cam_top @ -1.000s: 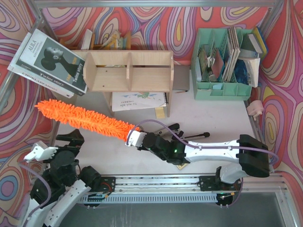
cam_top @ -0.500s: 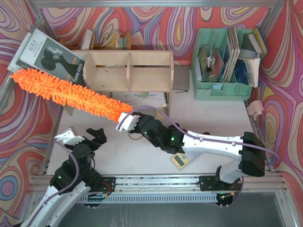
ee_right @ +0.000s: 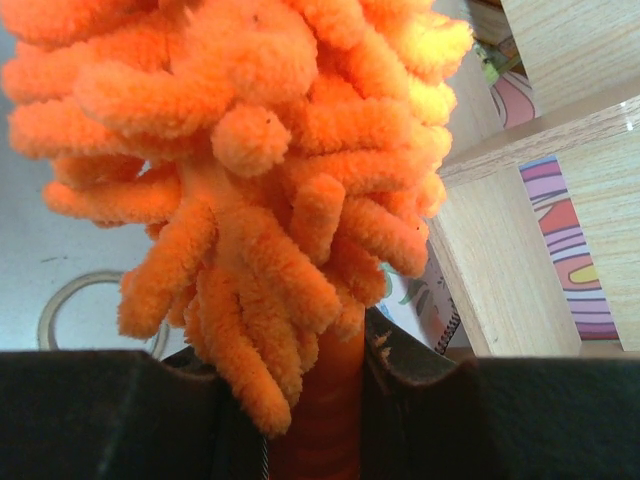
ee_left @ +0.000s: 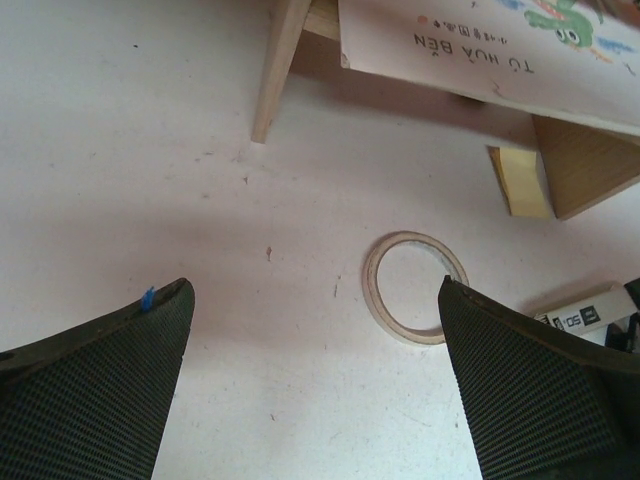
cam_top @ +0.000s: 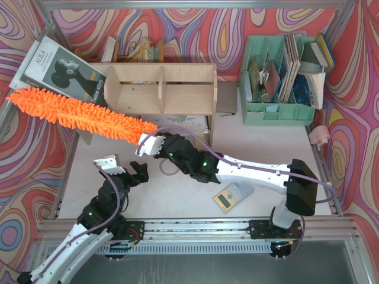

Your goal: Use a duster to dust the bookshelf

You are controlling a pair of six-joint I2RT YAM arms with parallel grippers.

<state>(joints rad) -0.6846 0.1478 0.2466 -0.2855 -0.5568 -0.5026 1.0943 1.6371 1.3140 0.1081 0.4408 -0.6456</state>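
At upper centre of top view: bookshelf, divider splitting it into two bays. Colouring book lies flat beneath them. Loose books stacked behind.

Upper right: green slotted organizer, books and notebooks upright in slots.

Duster slants from left edge down to centre, across shelf's lower left corner; contact unclear. Right gripper fingers clamped on its orange handle.

Lower left: left gripper fingers wide apart, holding nothing, above table near tape ring.
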